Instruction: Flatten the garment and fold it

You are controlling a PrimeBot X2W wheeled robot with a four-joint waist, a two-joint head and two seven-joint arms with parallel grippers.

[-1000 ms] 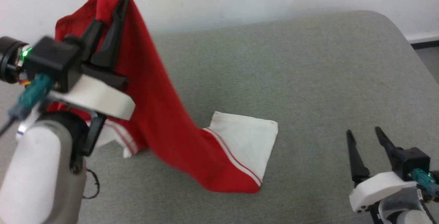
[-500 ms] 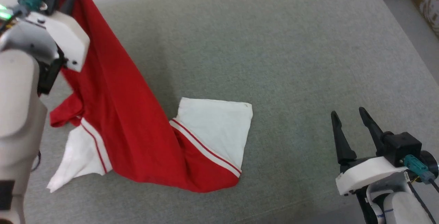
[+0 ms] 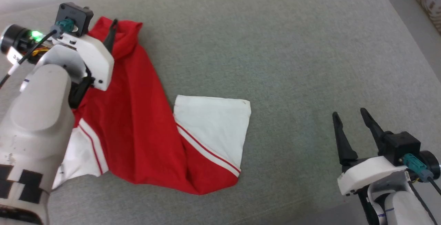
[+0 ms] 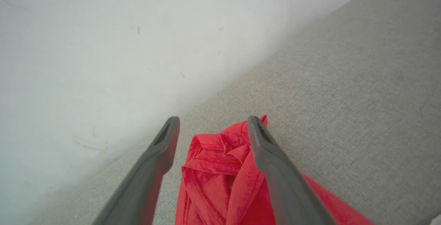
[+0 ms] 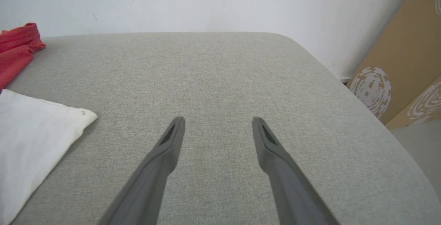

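- L gripper: released, fingers spread wide. It sits at the far-left of the grey cushion, right over the bunched far end of the garment.
- L wrist view: crumpled red hem/collar fabric lies between and under the two fingers. Nothing is pinched. Can't tell if the fabric touches the R-hand finger.
- Garment: lies on the cushion, left half of the head view, not flat. The red body runs from the far-left bunch down to the near-centre, w/ folds and a rumpled near edge.
- White sleeve: spread flat to the right of the red body, w/ a red-white striped seam where the two join.
- 2nd white sleeve: near-left, partly hidden behind the pale L forearm, seam stripe showing.
- No letters or number visible on the side facing up.
- R gripper: released, fingers apart, holding nothing. It's at the near-right, well apart from the garment, above bare cushion.
- R wrist view: white sleeve corner at the left edge, red bunch far-left.
- White wall runs behind the cushion; cardboard leans at the far right.
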